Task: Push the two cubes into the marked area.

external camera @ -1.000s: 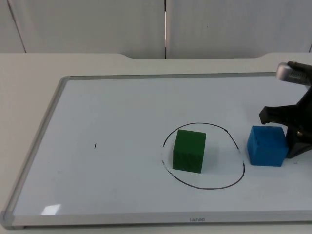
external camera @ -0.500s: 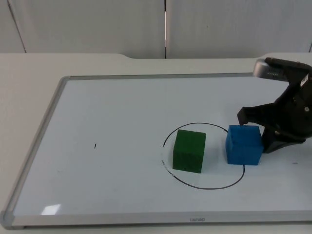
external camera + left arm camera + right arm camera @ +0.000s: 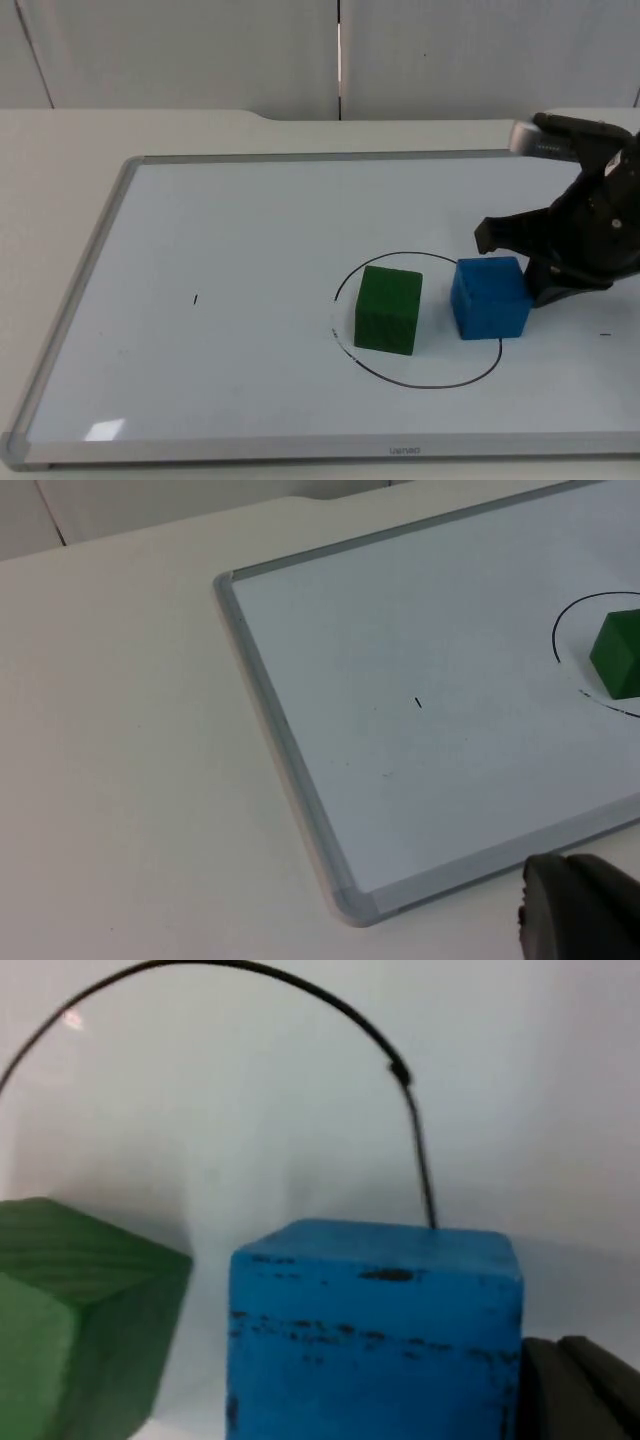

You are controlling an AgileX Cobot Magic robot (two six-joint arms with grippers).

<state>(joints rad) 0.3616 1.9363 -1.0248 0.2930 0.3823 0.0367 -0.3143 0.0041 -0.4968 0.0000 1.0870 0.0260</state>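
We see the right end effector [image 3: 520,268] right beside the blue cube [image 3: 490,297], on the side away from the green cube [image 3: 388,309]. Its two black fingers are closed together beside the blue cube. It is not holding anything; it is pressed up against the blue cube. In the right wrist view a black fingertip [image 3: 580,1388] sits just beside the blue cube [image 3: 372,1328].

The blue cube sits on the black circle [image 3: 417,318] drawn on the whiteboard [image 3: 250,250]. Part of the cube is inside the circle and part sticks out over the line, on the side away from the green cube. The green cube is all inside the circle, near the blue cube but not touching it; a thin gap shows between them.

The left end effector [image 3: 580,910] waits off the whiteboard, over the bench [image 3: 120,780], just past the near corner of the whiteboard frame and well apart from the green cube [image 3: 618,654]. It is closed.
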